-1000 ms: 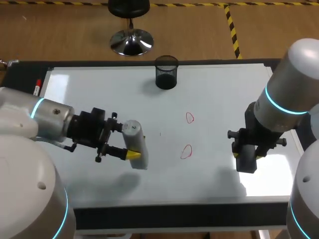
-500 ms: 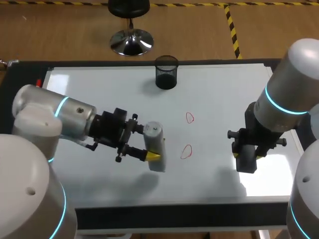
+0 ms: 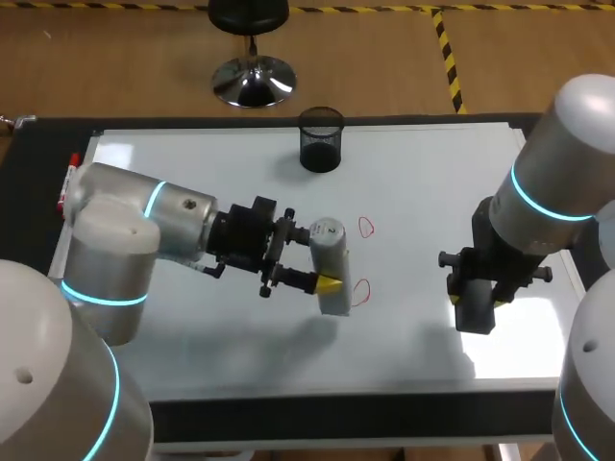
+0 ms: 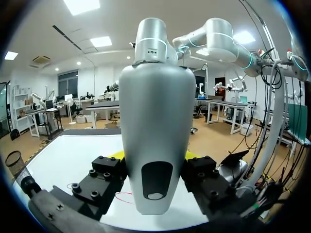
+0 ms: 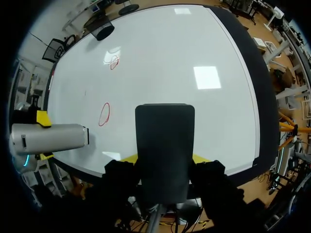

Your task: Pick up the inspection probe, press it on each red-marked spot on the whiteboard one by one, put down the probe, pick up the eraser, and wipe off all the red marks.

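At the centre of the overhead view, my left gripper pinches the probe, a smooth, matte silver-grey cylinder with a rounded shoulder and a flat cap. My fingers press on it from two sides, and one yellow tip shows against its lower half. The left arm comes in from the left of the frame and ends in a black, bolted wrist block. The probe sits over the whiteboard, a glossy white sheet in a dark frame. The probe does not touch the board. In the left wrist view the probe fills the space between my fingers, with a dark rounded window set in its side.

Two thin red outlines are drawn just right of centre. The upper mark is a small oval, near the probe's cap end but apart from it. The lower mark is a larger loop, just beside the probe's lower end, to its right.

At the right of the frame, my right gripper hangs over the board, well apart from both marks. Its fingers clamp the eraser, a dark, flat-faced rectangular block with rounded corners. In the right wrist view a strip of yellow shows on either side of it.

At the top centre of the board stands a round black mesh cup. At the far left edge lies a slim marker, white with red on it.
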Controlling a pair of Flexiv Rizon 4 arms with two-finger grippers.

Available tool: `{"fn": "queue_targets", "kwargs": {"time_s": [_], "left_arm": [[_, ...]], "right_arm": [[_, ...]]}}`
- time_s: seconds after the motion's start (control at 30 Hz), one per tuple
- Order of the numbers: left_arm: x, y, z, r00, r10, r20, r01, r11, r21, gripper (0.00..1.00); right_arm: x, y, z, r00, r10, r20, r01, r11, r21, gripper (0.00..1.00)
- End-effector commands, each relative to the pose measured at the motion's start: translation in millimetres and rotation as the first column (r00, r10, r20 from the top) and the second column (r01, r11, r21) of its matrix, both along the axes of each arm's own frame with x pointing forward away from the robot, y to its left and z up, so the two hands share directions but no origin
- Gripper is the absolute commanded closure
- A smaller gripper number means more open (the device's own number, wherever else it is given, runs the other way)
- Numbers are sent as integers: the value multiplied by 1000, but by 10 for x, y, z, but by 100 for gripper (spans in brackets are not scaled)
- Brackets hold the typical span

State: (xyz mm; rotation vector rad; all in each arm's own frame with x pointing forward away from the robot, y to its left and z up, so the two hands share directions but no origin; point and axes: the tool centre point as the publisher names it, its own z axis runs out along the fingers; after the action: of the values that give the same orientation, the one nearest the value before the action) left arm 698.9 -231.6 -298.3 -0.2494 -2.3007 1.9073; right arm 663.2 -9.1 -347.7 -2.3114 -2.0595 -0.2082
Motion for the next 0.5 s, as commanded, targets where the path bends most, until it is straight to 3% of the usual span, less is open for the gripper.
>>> {"fn": "queue_targets", "kwargs": {"time_s": [0.03, 0.5], "left_arm": [[94, -147, -63, 1000, -8, 1, 8, 1000, -2, 100], [158, -350, -159, 1000, -10, 9, 10, 1000, -8, 100]], "right_arm": [[-7, -11, 9, 1000, 1, 1, -1, 1000, 2, 100], [-7, -11, 9, 1000, 1, 1, -1, 1000, 2, 100]]}}
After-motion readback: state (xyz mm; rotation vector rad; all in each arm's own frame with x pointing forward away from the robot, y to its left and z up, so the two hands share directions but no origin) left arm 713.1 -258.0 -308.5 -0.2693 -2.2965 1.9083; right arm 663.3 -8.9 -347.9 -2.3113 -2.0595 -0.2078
